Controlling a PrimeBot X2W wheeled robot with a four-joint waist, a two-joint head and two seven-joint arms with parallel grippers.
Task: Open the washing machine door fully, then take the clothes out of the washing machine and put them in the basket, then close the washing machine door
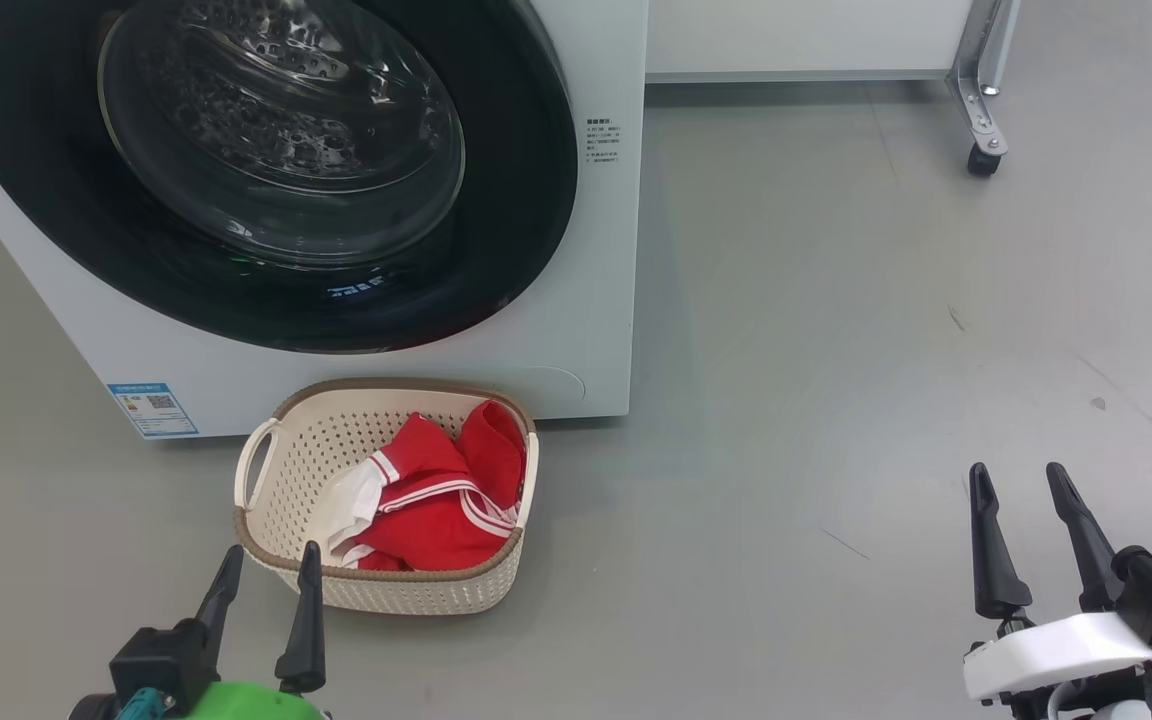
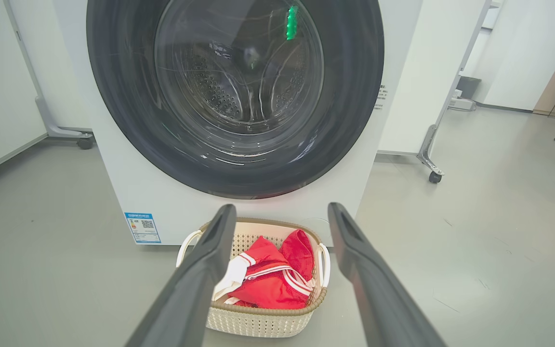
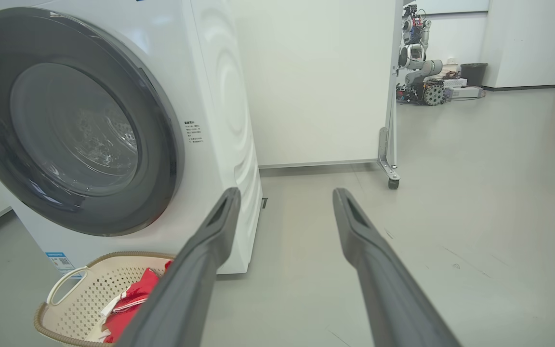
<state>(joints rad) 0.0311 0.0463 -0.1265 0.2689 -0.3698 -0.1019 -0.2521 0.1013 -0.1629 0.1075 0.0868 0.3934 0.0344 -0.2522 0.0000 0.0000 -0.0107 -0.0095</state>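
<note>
Hovering spread and empty, both tools are seen low over the floor, short of the load.
The left tool (image 1: 272, 548) is placed nearest, just short of the basket (image 1: 406, 592), with the clothes (image 1: 436, 490) heaped inside it straight ahead; the right tool (image 1: 1016, 468) is set well apart to the right. Beyond, the washing machine door (image 1: 521, 200) is judged shut, flush against the washing machine (image 1: 608, 300).
</note>
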